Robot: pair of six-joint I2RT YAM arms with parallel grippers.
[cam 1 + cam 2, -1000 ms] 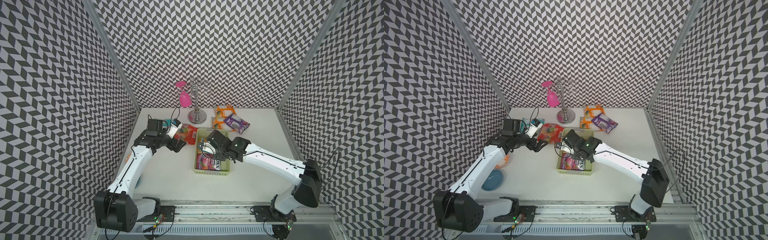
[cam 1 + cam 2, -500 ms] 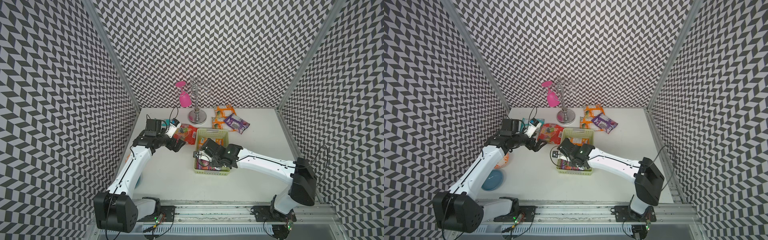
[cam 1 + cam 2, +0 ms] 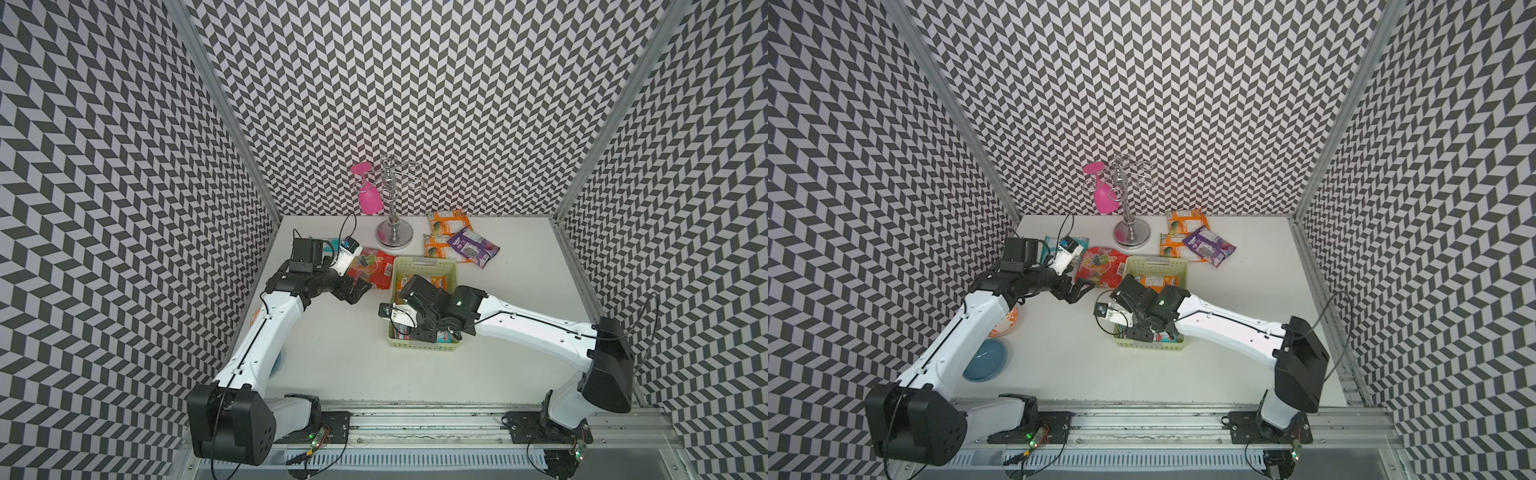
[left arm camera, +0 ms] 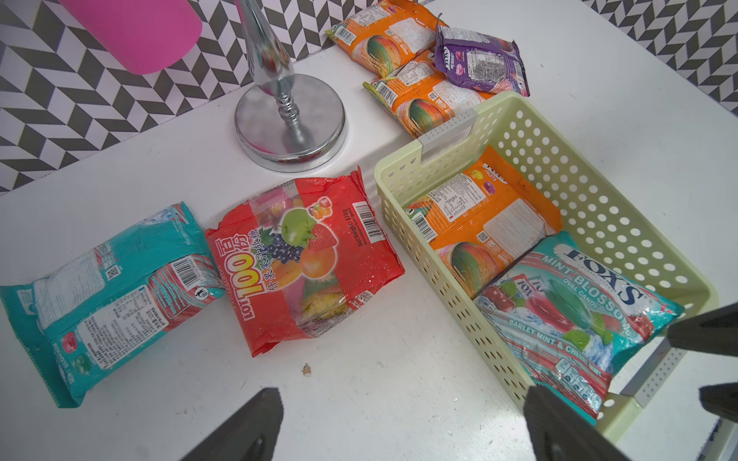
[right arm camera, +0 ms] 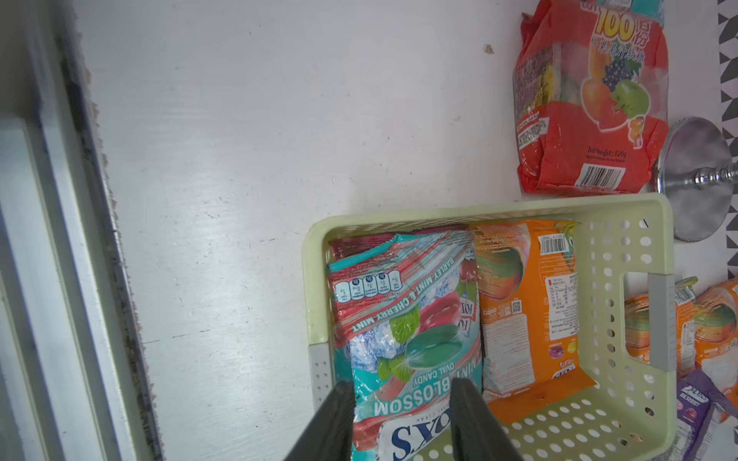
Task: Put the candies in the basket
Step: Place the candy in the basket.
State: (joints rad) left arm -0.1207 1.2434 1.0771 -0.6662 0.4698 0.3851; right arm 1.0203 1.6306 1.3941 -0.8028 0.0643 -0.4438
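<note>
The pale yellow-green basket [image 3: 424,262] [image 3: 1156,261] [image 4: 439,271] [image 5: 479,209] holds a teal candy packet [image 4: 571,311] [image 5: 403,319] beside an orange one [image 4: 479,223] [image 5: 527,303]. My right gripper [image 5: 401,383] [image 3: 424,332] hangs over the basket's near end, jaws apart above the teal packet, which lies flat. My left gripper [image 4: 403,393] [image 3: 359,291] is open over bare table in front of the red fruit bag [image 4: 303,259] [image 3: 372,266]. A second teal packet [image 4: 108,295] lies to the left of the red bag. Two orange packets [image 3: 446,220] [image 3: 436,249] and a purple one [image 3: 473,245] lie behind the basket.
A chrome stand [image 3: 395,239] with a pink glass [image 3: 370,199] hanging on it stands at the back, close to the red bag. An orange-patterned bowl [image 3: 1005,328] and a blue plate [image 3: 984,359] sit under my left arm. The table's front rail [image 5: 80,239] runs near the basket.
My right gripper carried the teal packet down to the basket's near end and its jaws have spread apart; the packet now lies in the basket. The left arm has hardly moved.
</note>
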